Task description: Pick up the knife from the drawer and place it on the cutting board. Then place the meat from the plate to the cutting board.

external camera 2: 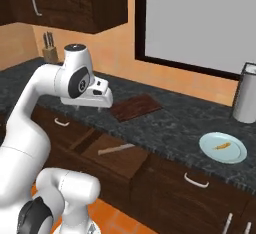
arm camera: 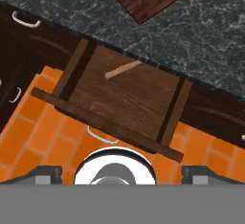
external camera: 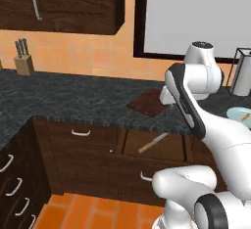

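Observation:
The drawer [arm camera: 125, 104] is pulled out under the counter, and the knife [arm camera: 123, 69] lies slanted near its back on the wood bottom. The drawer [external camera 2: 117, 159] and knife [external camera 2: 116, 149] are in the right base view, and the knife [external camera: 153, 143] is in the left base view. My gripper [external camera 2: 87, 107] hangs open and empty above the drawer's left side, well above the counter top; its fingertips [arm camera: 46, 173] stand wide apart. The cutting board [external camera 2: 136, 107] lies bare on the dark counter behind the drawer. To the right, the plate [external camera 2: 235, 154] holds the meat [external camera 2: 223, 145].
A knife block [external camera: 23, 62] stands at the far left by the wall. A steel canister [external camera 2: 246, 100] stands behind the plate. Dark upper cabinets [external camera: 73, 3] hang over the counter. Shut drawer fronts with silver handles [external camera: 81, 133] flank the open one, above orange floor tiles [arm camera: 43, 137].

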